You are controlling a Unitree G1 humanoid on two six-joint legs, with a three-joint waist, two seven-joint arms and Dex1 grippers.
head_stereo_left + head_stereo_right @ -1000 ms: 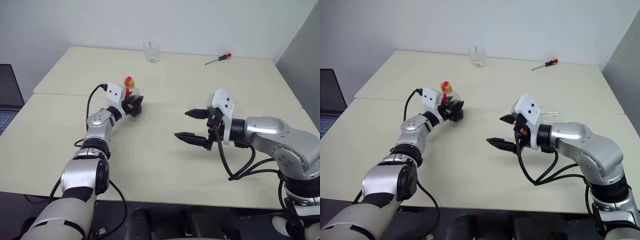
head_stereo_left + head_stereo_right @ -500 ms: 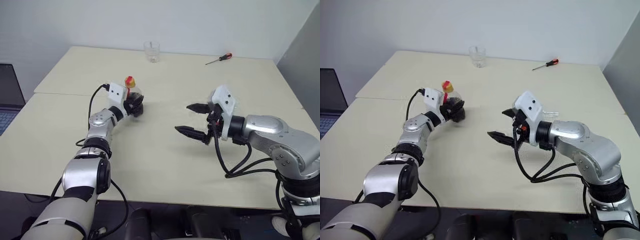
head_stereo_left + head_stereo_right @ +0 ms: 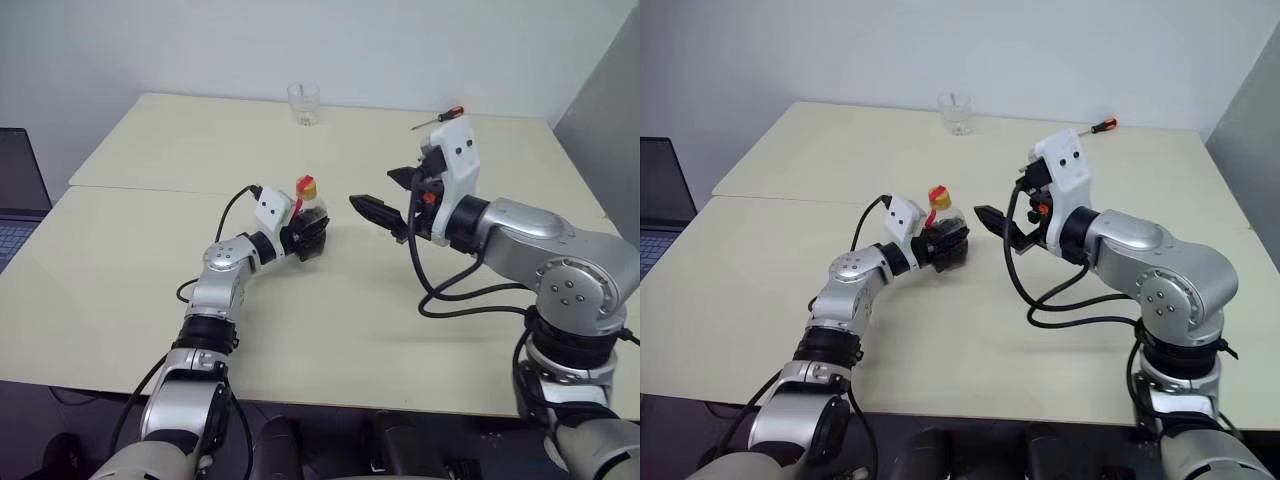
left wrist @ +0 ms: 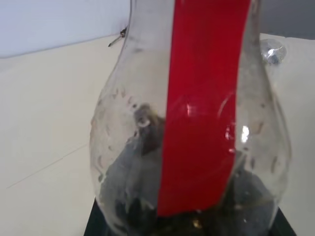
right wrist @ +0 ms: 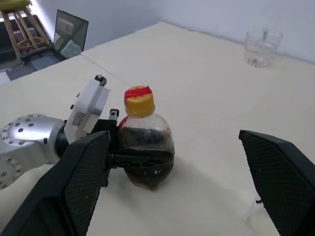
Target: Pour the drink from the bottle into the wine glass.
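Observation:
The bottle [image 3: 310, 213] is held upright above the table, near its middle, a small clear round-bodied one with a yellow-and-red cap [image 5: 139, 101]. The dark drink [image 5: 146, 160] fills its lower body. My left gripper [image 3: 305, 236] is shut on the bottle's body, its black fingers [image 5: 130, 158] clasping it from the left side. My right gripper [image 3: 386, 194] hangs open just right of the bottle, above the table, facing it. In the left wrist view a small clear rounded glass [image 4: 272, 50], probably the wine glass, lies far behind the bottle; my right arm hides it in the head views.
A short clear tumbler [image 3: 303, 103] stands at the table's far edge. A red-handled screwdriver [image 3: 437, 117] lies at the far right. A laptop [image 3: 15, 195] sits off the table's left side. A seam [image 3: 140, 188] crosses the tabletop.
My left gripper has closed on the bottle and brought it right and nearer, toward the table's middle. My right gripper has risen and turned to face the bottle, still open.

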